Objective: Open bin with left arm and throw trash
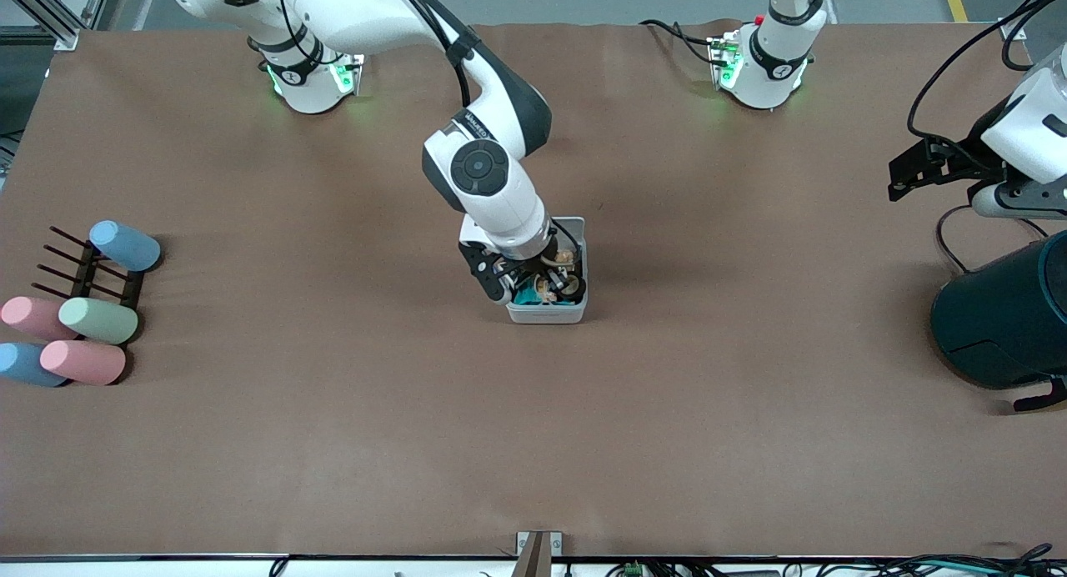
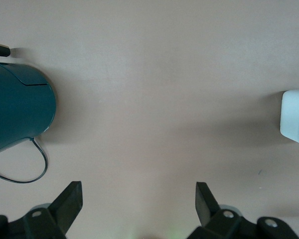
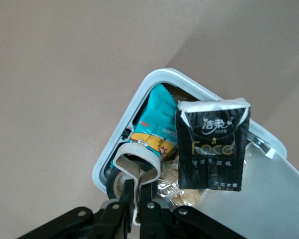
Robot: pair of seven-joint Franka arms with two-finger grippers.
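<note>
The right gripper (image 3: 132, 201) sits directly over the open bin (image 1: 548, 312), its jaws pinched on the white loop (image 3: 134, 167) — the loop hangs straight down into the bin's mouth, already among the wrappers there. Letting go should drop it in; no sideways travel looks needed. A black packet (image 3: 213, 144) lies on top of the pile inside, beside a teal wrapper (image 3: 152, 124).

The left gripper (image 2: 138, 199) waits with jaws spread wide over bare table near the teal cylinder (image 1: 1004, 318), well apart from the bin (toward the left arm's end). The brown table (image 1: 708, 410) lies bare around the bin.
</note>
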